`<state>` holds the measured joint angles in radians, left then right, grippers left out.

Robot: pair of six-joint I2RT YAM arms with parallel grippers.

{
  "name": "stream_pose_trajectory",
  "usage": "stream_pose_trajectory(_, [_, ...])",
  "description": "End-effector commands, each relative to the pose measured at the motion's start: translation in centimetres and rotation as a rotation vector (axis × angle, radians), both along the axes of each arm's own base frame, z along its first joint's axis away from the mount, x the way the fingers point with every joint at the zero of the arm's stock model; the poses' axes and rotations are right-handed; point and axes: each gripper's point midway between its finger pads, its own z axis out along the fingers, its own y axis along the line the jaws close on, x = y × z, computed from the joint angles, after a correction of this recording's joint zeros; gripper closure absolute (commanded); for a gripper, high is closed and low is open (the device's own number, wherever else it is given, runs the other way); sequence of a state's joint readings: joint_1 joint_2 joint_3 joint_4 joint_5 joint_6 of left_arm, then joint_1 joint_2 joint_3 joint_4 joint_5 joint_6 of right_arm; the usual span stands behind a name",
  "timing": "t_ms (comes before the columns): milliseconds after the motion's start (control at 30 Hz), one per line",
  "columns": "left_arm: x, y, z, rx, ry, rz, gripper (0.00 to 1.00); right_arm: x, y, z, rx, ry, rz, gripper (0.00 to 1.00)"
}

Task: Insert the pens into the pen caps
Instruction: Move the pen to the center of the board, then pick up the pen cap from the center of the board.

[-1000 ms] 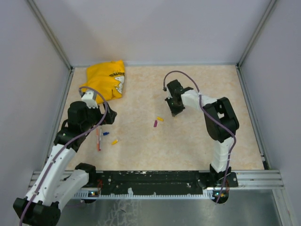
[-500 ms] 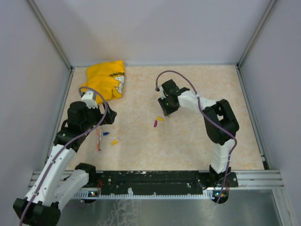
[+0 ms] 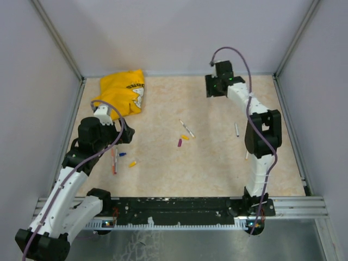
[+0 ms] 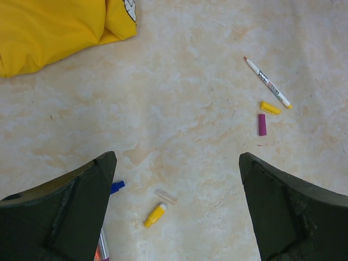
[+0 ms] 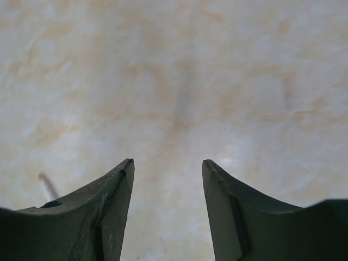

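As far as I can see, no pen sits in a cap yet, so the whole job is left to do. On the left, the left gripper [image 4: 176,163] hangs over the table [image 3: 163,103] with its fingers wide apart and nothing in them. Close by lie an orange-red pen [image 3: 113,167] and a pale pen [image 3: 115,153], side by side. Next to them are a blue cap, a yellow cap and a clear cap.

In the middle lie a purple cap [image 3: 179,142], a second yellow cap [image 3: 185,137] and, just beside it, a white pen [image 3: 187,128]. Further right lies a grey pen [image 3: 236,129]. A thin stick [image 3: 246,155] by the right arm may be a fifth pen, but it is too small to tell. The right gripper [image 5: 168,161] is up at the far edge, fingers apart, holding nothing.

So I count four pens for sure, maybe five. I count five caps: two yellow, one purple, one blue, one clear.
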<state>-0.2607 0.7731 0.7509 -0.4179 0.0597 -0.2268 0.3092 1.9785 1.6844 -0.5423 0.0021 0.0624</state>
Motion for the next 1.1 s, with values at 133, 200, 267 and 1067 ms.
stream_pose_trajectory(133, [0.5,0.2,0.1,0.007,-0.012,0.007,0.00,9.8,-10.6,1.5,0.021,-0.109,-0.305,0.47])
stream_pose_trajectory(200, [0.5,0.2,0.0,0.008,-0.009,0.008,0.01,11.3,-12.2,1.3,0.017,-0.118,-0.334,0.47])
stream_pose_trajectory(267, [0.5,0.2,0.0,0.008,-0.008,0.007,0.01,12.3,-13.4,0.2,0.015,-0.109,-0.349,0.47])
stream_pose_trajectory(1067, [0.9,0.3,-1.0,0.025,0.028,0.015,0.01,16.7,-20.2,-4.5,0.111,-0.108,-0.448,0.50])
